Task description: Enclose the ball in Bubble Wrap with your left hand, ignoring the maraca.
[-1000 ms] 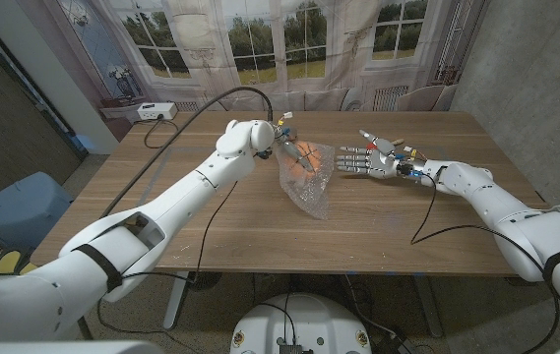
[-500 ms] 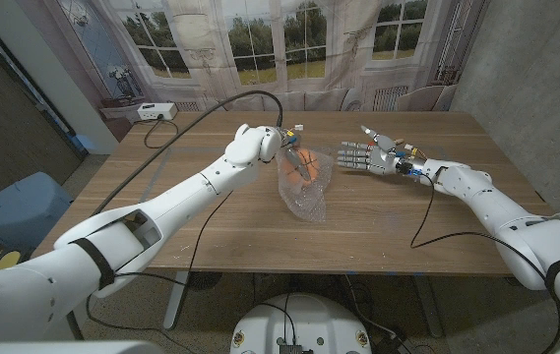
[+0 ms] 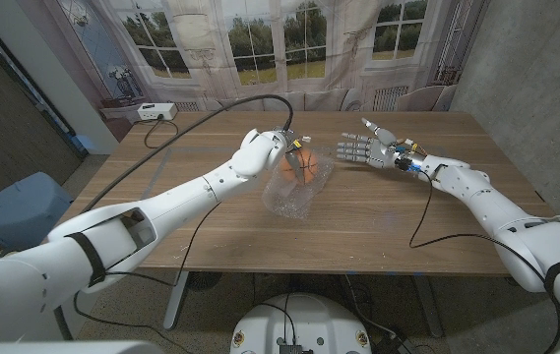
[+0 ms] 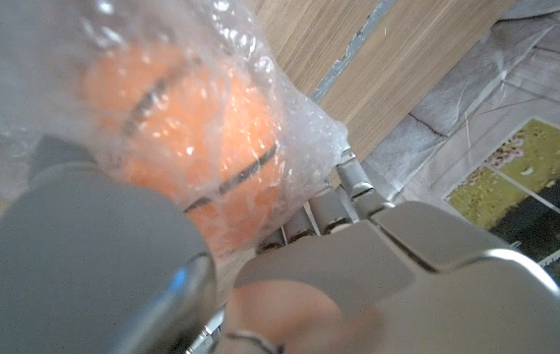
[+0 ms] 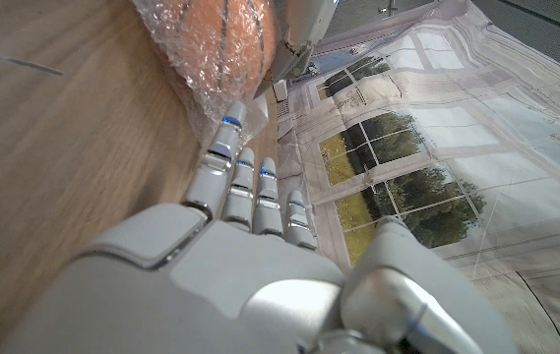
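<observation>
Left hand [image 3: 281, 147] grips clear bubble wrap [image 3: 294, 192] around the orange ball [image 3: 303, 164].
Right hand [image 3: 366, 151] waits just beside, fingers spread, holding nothing.

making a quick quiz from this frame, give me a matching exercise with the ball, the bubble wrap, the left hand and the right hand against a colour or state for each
Things:
1. ball
2. Bubble Wrap
3. left hand
4. right hand

Colour or state:
A. open, fingers spread, holding nothing, beside the wrap
B. clear and crinkled, draped around the ball and trailing onto the table
C. orange with dark lines
D. gripping the wrap at the ball

Pairs: 1-C, 2-B, 3-D, 4-A
</observation>
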`<state>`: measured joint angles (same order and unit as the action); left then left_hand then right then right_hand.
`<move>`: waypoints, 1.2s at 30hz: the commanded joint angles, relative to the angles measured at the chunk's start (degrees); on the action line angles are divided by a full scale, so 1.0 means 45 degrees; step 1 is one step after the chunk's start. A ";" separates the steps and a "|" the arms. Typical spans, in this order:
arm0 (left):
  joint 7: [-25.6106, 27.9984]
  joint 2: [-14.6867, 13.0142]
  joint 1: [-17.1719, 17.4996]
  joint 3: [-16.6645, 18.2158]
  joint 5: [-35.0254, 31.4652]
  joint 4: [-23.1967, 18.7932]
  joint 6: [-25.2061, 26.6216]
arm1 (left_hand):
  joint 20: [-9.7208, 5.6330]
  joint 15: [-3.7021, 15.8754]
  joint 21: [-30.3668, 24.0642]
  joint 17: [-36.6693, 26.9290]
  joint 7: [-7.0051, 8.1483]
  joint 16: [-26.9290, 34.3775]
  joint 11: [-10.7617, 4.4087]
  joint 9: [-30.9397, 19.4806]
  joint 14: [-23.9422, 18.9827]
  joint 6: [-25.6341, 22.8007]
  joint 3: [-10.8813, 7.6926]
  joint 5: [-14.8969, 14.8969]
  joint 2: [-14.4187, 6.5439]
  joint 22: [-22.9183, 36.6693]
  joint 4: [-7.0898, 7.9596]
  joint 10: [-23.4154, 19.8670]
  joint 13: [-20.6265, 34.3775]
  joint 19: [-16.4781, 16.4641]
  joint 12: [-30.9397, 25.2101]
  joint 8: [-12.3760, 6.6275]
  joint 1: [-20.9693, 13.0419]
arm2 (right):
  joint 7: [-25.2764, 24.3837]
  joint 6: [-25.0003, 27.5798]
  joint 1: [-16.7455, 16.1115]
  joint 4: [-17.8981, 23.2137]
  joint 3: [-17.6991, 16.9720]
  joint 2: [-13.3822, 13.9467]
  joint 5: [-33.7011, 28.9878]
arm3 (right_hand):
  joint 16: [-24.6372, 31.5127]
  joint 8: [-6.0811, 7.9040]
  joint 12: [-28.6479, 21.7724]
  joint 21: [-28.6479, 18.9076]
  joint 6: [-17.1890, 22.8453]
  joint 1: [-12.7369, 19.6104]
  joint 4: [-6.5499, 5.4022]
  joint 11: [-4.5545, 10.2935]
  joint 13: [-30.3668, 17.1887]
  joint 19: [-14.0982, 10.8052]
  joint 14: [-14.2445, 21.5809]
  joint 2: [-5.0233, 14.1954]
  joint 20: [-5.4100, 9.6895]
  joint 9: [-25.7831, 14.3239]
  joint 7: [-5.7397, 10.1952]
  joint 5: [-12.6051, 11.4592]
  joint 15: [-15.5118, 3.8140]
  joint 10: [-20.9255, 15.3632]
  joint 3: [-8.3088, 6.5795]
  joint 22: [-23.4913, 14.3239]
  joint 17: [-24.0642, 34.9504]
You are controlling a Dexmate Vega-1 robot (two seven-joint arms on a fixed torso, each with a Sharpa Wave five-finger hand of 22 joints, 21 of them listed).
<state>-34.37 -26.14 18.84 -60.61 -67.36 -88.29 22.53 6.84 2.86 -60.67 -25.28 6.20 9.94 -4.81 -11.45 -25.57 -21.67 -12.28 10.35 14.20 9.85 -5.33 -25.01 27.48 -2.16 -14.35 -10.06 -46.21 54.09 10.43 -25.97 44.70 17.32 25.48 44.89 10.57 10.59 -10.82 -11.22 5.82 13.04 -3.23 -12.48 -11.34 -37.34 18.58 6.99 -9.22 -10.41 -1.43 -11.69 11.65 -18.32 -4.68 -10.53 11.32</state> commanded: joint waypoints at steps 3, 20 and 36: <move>0.0676 -0.0578 -0.0315 -0.1030 -0.1164 -0.0496 0.0429 | 0.0425 -0.0303 0.0977 0.0804 -0.0180 0.0003 0.0286 0.0059 0.2392 0.1915 0.0280 0.0246 -0.3079 -0.0009 -0.0052 0.1672 -0.0315 0.1091 0.0703 0.0014 -0.2663 | 0.0307 -0.0399 0.0480 -0.0683 0.0177 -0.0221 -0.0124 | 0.0069 0.0070 -0.0061 -0.0029 0.0063 0.0063 0.0004 -0.0006 -0.0021 0.0013 -0.0019 -0.0002 -0.0005 -0.0028 0.0114 -0.0056 -0.0015 0.0064 -0.0123 -0.0049 0.0032; 0.0731 -0.0782 -0.0355 -0.0644 -0.0643 -0.0949 0.0900 | 0.1029 -0.1276 0.2517 0.1784 -0.0506 0.0072 0.0939 0.0119 0.4574 0.3931 0.0864 0.0197 -0.3581 0.0030 0.0815 0.3861 -0.0794 0.2653 0.0785 0.0010 -0.0569 | 0.0570 -0.0536 0.0902 -0.1298 0.0216 -0.0429 -0.0365 | 0.0123 0.0064 -0.0068 -0.0082 0.0031 0.0047 0.0004 -0.0006 -0.0023 -0.0017 0.0024 -0.0047 0.0035 -0.0028 0.0142 -0.0046 -0.0052 0.0093 -0.0118 -0.0050 0.0036; -0.0312 -0.0718 -0.0647 -0.0324 0.0118 -0.0948 0.0609 | 0.1212 -0.2629 0.4774 0.2631 -0.0501 0.0153 0.1951 0.0139 0.7744 0.7017 0.1961 0.0134 -0.3491 0.0111 0.1988 0.7081 -0.1282 0.5002 0.0737 -0.0027 0.2653 | 0.0453 -0.0476 0.0776 -0.1092 0.0067 -0.0447 -0.0292 | 0.0174 0.0076 -0.0090 -0.0147 0.0054 0.0001 -0.0021 -0.0006 -0.0025 -0.0109 0.0092 -0.0068 0.0064 -0.0029 0.0157 -0.0042 -0.0058 0.0074 -0.0109 -0.0050 0.0043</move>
<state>-32.19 -29.50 16.88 -63.00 -69.29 -92.65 26.31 11.87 -8.37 -39.96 -13.59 4.07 10.21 3.65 -10.65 7.81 8.51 -3.65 10.99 -2.15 10.02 1.97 5.20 21.78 10.18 -10.77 -9.86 -36.47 56.66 8.15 -22.05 39.11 18.21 23.53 43.34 10.86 10.60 -10.81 -11.45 5.53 13.04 -3.07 -12.28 -11.33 -37.56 18.59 6.98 -9.00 -10.41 -1.12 -11.69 11.65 -18.12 -4.83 -10.52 11.31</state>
